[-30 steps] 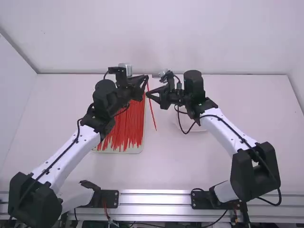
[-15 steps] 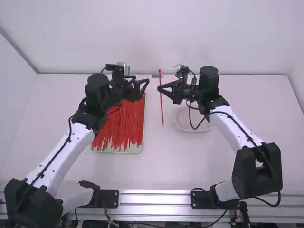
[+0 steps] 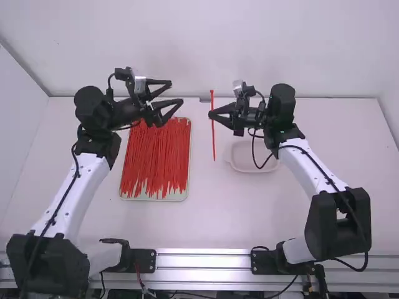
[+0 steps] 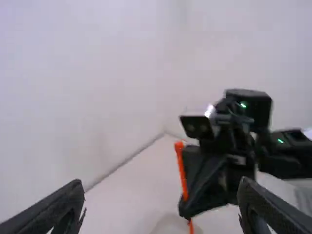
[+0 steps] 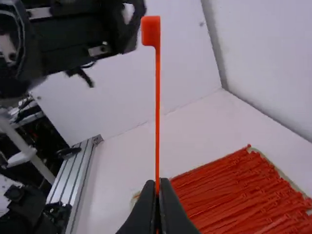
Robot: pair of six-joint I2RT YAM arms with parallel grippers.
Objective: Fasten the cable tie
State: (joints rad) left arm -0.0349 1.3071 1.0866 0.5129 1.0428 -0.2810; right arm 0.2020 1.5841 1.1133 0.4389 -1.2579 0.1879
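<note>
R gripper [image 3: 212,116] pinched tight on 1 red tie [image 3: 212,140], upright, just right of the tray [image 3: 156,197]. L gripper [image 3: 175,92] wide open, empty, over tray's far end. 1 tray w/ tie pile [image 3: 159,156], too many to count.

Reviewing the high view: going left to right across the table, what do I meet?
Tray of red ties → held cable tie, upright in the right gripper → white dish.

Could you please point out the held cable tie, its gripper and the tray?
cable tie [image 3: 212,138]: high view, lower strap.
right gripper [image 5: 157,187]: right wrist view, between fingertips.
tray [image 3: 159,198]: high view, near rim.
</note>
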